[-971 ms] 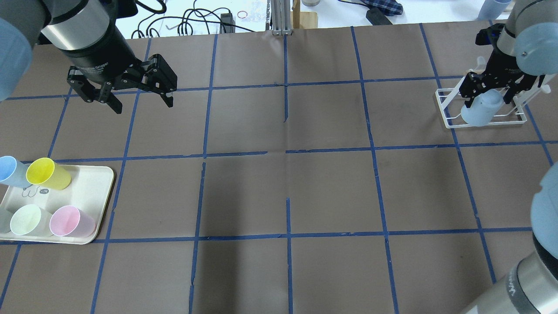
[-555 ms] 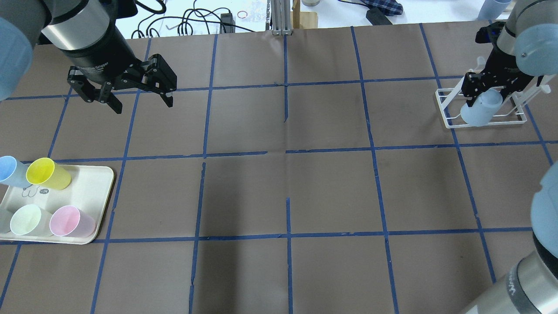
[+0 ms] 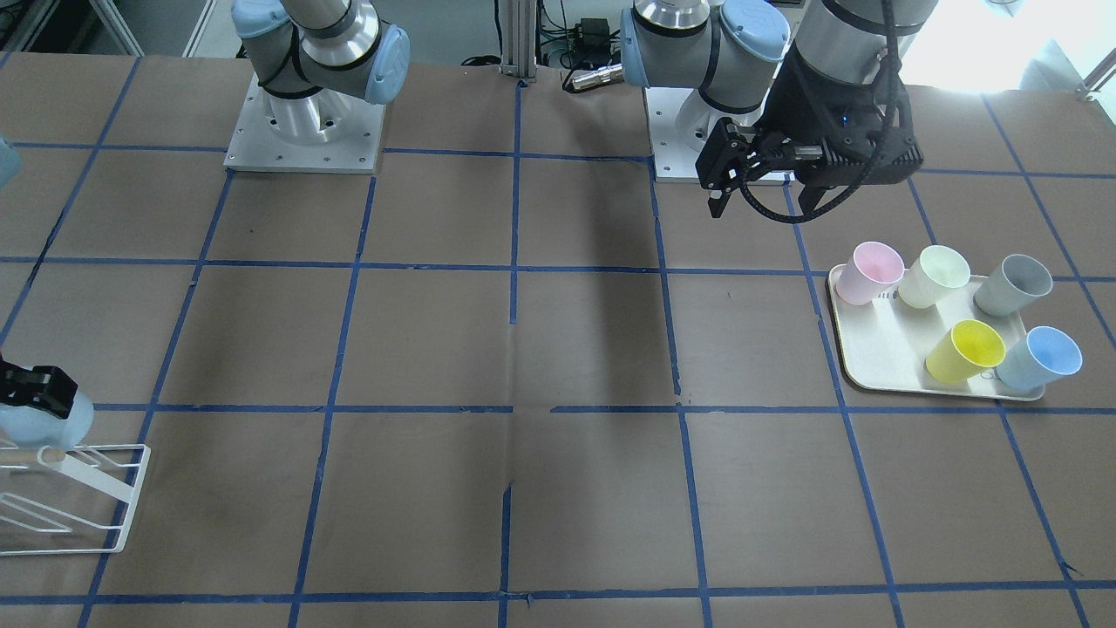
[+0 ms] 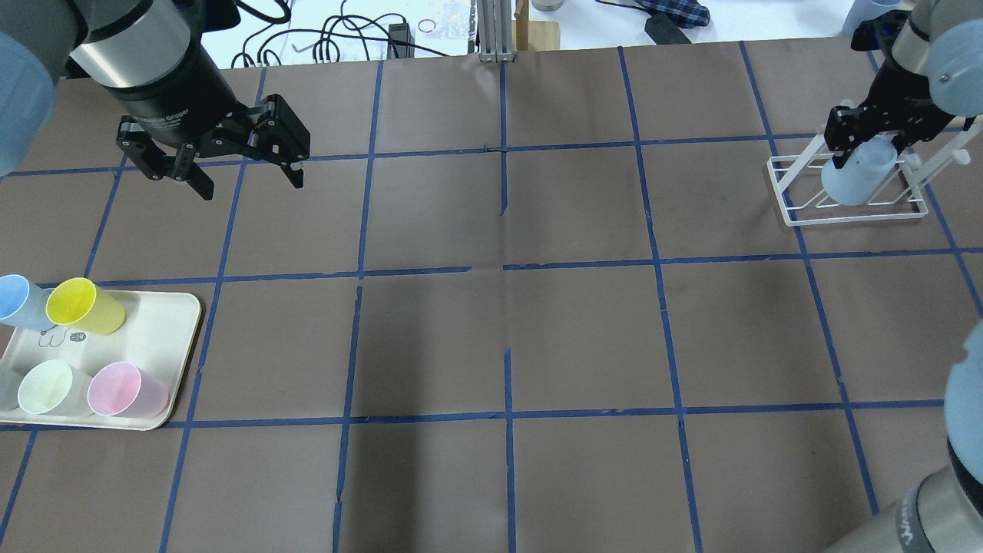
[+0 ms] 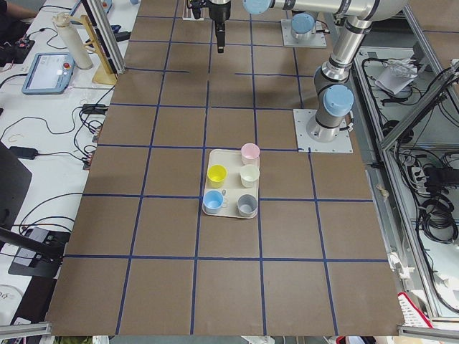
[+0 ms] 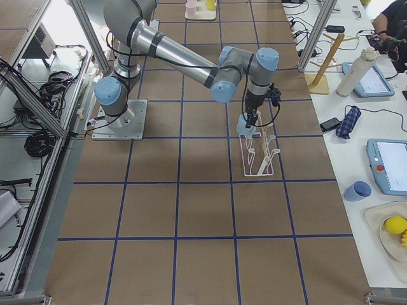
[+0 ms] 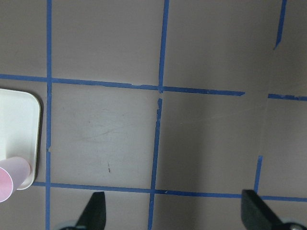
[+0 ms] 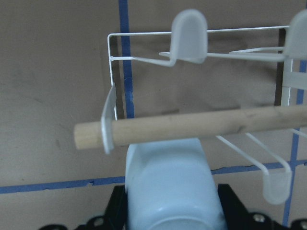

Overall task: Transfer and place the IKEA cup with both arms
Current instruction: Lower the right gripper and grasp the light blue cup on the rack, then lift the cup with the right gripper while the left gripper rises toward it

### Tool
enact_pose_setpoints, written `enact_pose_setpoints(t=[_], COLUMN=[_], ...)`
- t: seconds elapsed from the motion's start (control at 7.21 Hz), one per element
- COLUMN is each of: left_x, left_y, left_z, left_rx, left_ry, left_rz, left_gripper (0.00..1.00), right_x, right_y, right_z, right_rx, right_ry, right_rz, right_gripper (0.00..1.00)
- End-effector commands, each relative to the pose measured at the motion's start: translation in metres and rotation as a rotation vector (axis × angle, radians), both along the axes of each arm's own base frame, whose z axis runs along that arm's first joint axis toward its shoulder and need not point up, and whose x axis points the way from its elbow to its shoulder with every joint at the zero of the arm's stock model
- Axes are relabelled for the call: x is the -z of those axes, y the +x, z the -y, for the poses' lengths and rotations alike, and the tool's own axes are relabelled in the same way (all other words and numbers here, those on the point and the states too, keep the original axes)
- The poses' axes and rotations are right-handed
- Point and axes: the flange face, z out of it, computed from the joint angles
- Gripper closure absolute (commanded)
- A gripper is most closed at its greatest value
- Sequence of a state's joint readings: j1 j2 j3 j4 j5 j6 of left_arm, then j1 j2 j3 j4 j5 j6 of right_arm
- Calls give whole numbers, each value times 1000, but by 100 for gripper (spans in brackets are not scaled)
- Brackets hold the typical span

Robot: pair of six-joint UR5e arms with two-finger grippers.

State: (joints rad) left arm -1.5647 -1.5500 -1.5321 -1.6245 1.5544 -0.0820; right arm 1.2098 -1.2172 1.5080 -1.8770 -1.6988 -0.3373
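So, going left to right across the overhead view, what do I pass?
First the blue cup on the tray → yellow cup → left gripper, open → white wire rack, where the right gripper holds the IKEA cup.

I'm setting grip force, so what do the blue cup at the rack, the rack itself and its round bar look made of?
The pale-blue cup looks like matte plastic: smooth, even colour, slightly translucent. The rack seems to be thin metal wire coated white, with frosted, probably plastic, peg caps. The round bar looks like bare wood: tan, faint grain, no gloss.
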Motion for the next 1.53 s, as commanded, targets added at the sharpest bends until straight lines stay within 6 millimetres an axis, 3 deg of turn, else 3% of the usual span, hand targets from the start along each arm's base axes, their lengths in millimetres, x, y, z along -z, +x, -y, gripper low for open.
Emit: enact_pose_setpoints(t=[0.0,0.14,0.42,0.55,0.69,0.83,0.97,1.11,1.25,1.39], left_x=[1,-2,-1,-3,-9,-9,-5,13,43,75], left_y=[1,0,-1,10,34,68,103,124,127,113], left_z=[2,2,4,6,5,9,14,15,13,9], left_rx=[-2,-4,-28,-63,-120,-164,-219,-268,-319,-373], left_ry=[1,-5,-2,2,4,0,0,21,45,84], left_rz=[-1,-4,-150,-212,-279,-367,-523,-669,-801,-955], left_gripper=[0,0,0,0,0,0,0,0,0,0], right_x=[-58,-79,-105,-106,-108,-116,-119,-124,-131,-134], right_y=[16,37,93,114,131,140,153,170,184,199], right_z=[-26,-38,-63,-71,-72,-73,-75,-77,-78,-79], right_rx=[-7,-24,-43,-48,-42,-53,-52,-48,-53,-41], right_ry=[-31,-50,-66,-44,-48,-84,-79,-87,-115,-120], right_rz=[0,67,389,528,719,802,869,1031,1147,1243], right_gripper=[76,75,75,75,66,68,77,78,85,89])
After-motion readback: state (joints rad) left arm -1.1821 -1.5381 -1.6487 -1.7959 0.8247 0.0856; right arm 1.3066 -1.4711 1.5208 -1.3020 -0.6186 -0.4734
